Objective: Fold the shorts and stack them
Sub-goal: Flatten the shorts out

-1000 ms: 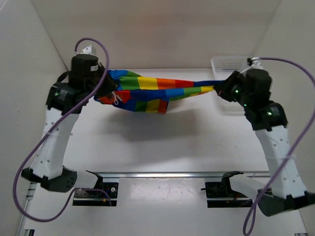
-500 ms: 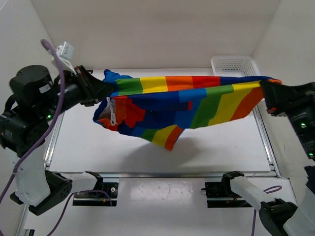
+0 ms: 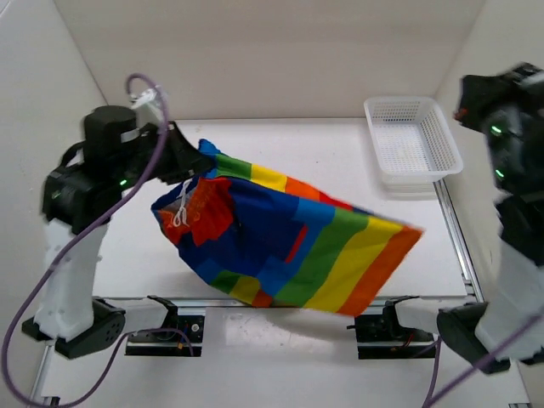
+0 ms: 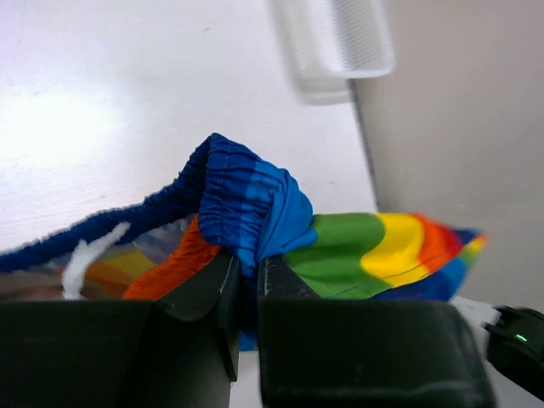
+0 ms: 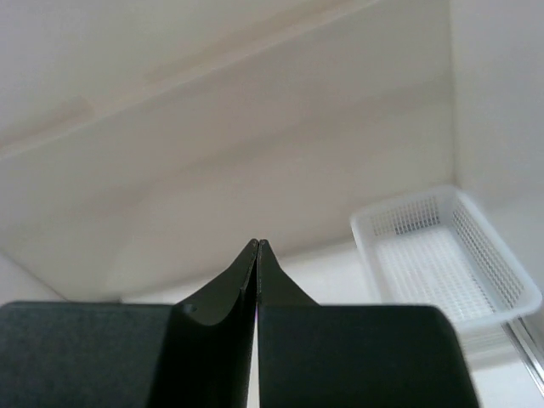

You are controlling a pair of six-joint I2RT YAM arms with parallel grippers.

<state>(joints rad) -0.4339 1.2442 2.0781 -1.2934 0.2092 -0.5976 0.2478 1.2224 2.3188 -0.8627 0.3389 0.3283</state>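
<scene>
step: spreading shorts (image 3: 289, 246) flat before folding | left gripper (image 4: 246, 268) clamps blue waistband at left, cloth draping toward near right | right gripper (image 5: 257, 245) pinched shut, empty, raised far right by basket (image 3: 412, 140) | next, likely: right regrasps loose hem

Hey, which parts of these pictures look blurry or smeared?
Top external view: the right arm and the free orange edge of the shorts are motion-smeared. Left wrist view: the white basket is smeared, the waistband sharp. Right wrist view: that basket looks crisp.
</scene>
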